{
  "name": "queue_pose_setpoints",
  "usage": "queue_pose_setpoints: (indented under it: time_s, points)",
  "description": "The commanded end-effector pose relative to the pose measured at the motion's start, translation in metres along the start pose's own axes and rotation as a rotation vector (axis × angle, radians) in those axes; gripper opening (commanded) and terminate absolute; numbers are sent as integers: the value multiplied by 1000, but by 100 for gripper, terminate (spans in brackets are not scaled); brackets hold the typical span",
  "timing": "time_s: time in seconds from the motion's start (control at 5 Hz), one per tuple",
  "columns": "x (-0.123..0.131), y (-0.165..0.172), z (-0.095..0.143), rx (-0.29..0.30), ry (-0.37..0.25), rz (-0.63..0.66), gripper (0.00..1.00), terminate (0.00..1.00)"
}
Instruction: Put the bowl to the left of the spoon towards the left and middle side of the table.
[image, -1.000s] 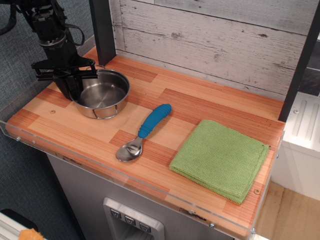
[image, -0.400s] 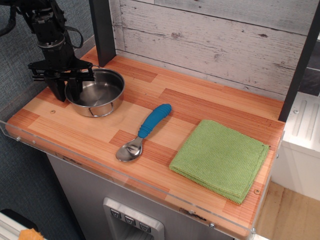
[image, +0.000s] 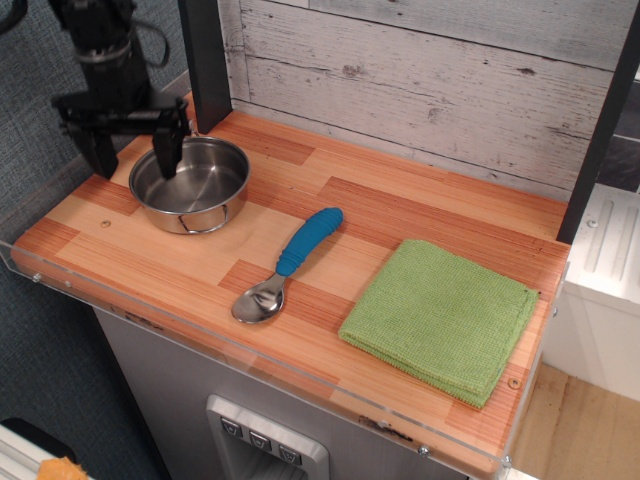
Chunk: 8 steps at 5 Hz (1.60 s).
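Note:
The shiny steel bowl (image: 192, 184) with wire loop handles sits on the wooden table (image: 400, 215) at its left side, about midway front to back. The spoon (image: 287, 263) with a blue ribbed handle lies to its right, metal head toward the front edge. My black gripper (image: 134, 157) hangs above the bowl's left rim, open and holding nothing. One finger (image: 165, 150) is over the bowl's inside, the other (image: 100, 155) is outside its left wall, both lifted off the rim.
A folded green cloth (image: 440, 318) lies at the front right. A dark post (image: 205, 60) stands at the back left behind the bowl. A clear acrylic rim (image: 130, 315) runs along the front and left edges. A whitewashed plank wall (image: 420, 80) closes the back.
The bowl slid a little left and was set down. My gripper opened, let go of the rim and rose above it.

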<state>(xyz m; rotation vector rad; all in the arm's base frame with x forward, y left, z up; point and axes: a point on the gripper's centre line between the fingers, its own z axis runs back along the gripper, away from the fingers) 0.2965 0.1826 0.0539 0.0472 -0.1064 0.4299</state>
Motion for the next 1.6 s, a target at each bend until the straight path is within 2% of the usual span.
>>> queue_pose_setpoints:
  time_s: [0.0, 0.2, 0.4, 0.6, 1.0, 1.2, 1.4]
  points:
    - [-1, -51, 60, -16, -144, -172, 100, 0]
    - [-1, -94, 64, -53, -165, -311, 100, 0]
    - [-3, -136, 65, -29, -196, -453, 100, 0]
    - [-9, -167, 66, -34, -199, -547, 100, 0]
    - [-17, -196, 68, -97, -215, -641, 100, 0]
    - [-17, -196, 68, -97, -215, -641, 100, 0]
    - [-17, -196, 68, -97, -215, -641, 100, 100]
